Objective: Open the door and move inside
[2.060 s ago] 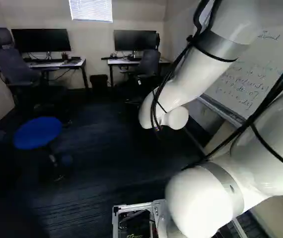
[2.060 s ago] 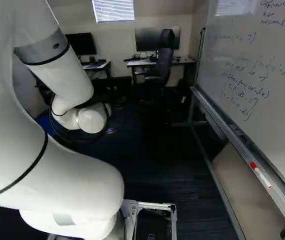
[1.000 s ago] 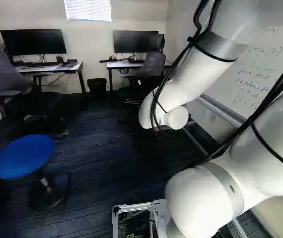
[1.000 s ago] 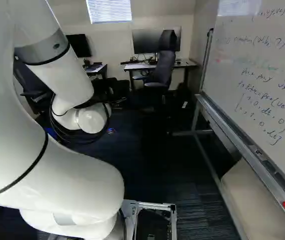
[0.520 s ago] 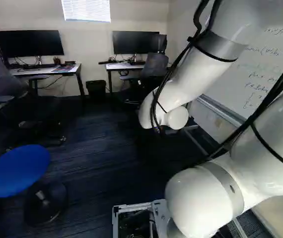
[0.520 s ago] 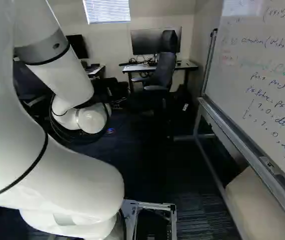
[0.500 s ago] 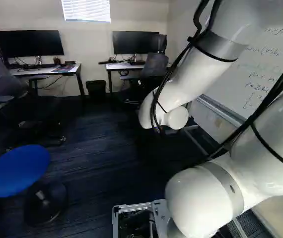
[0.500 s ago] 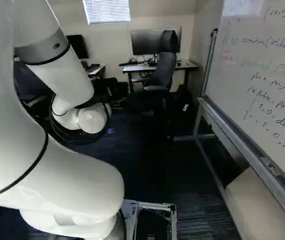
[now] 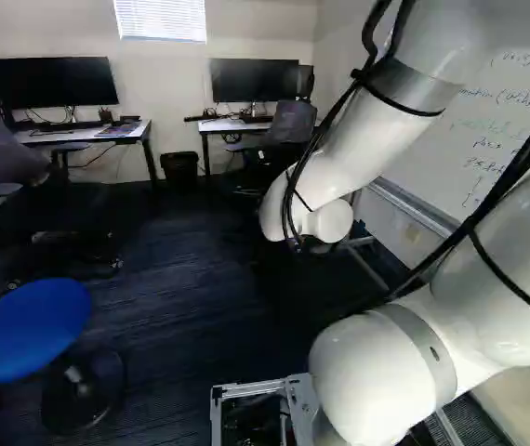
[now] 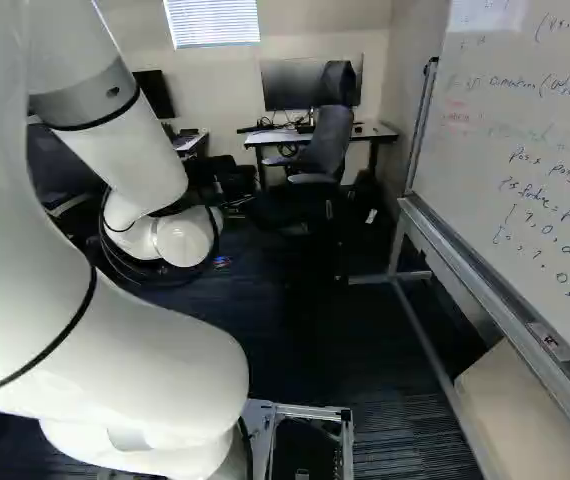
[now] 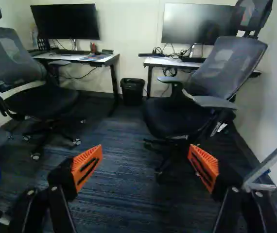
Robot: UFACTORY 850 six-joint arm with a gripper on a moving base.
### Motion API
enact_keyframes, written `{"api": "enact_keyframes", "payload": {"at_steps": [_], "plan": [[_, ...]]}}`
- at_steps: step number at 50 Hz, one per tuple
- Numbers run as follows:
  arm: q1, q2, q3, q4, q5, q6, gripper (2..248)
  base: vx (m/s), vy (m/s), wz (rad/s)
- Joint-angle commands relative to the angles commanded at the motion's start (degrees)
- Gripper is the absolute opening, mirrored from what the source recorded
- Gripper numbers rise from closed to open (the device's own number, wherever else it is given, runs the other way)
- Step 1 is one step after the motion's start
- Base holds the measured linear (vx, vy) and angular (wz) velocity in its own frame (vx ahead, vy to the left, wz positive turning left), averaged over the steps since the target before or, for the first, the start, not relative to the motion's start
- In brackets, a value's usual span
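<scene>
Door: not visible in any of the three views; neither its leaf, its handle nor its frame can be located.
Black two-fingered gripper [image 11: 145, 167]: shown with its orange pads [image 11: 86, 167] spread wide apart; nothing is held between them, and dark carpet [image 11: 124, 206] and an office chair are seen beyond.
White jointed arm [image 9: 377, 386]: folded above the base, with no furniture seen to be touched by it.
Room: two white-topped desks [image 9: 81, 135] [image 10: 365, 134] are set along the far wall, each with a dark monitor; a black waste bin [image 11: 132, 91] stands between them.
Obstacles: a round blue stool [image 9: 28, 327] is seen at the left of the left base view; a whiteboard on a metal stand [image 10: 525, 150] is placed along the right of the right base view, and a grey mesh-backed chair [image 10: 327, 145] stands ahead.
Step in hand: judged to be the entry itself, since a furnished interior is faced and no door is seen.
Next move: a short, slow advance, or a halt if entry is deemed complete; clearance from stool and stand should be kept, and no grasp seems required.
</scene>
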Motion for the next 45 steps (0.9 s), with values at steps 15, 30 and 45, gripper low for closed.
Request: {"api": "enact_keyframes", "payload": {"at_steps": [15, 30, 45], "plan": [[-1.37, 0.48, 1.16, 0.52, 0.32, 0.0, 247, 0.0, 0.0, 0.0], [-4.19, 1.47, 3.52, 1.6, 0.98, 0.0, 247, 0.0, 0.0, 0.0], [-7.8, 2.74, 6.56, 2.98, 1.83, 0.0, 247, 0.0, 0.0, 0.0]]}}
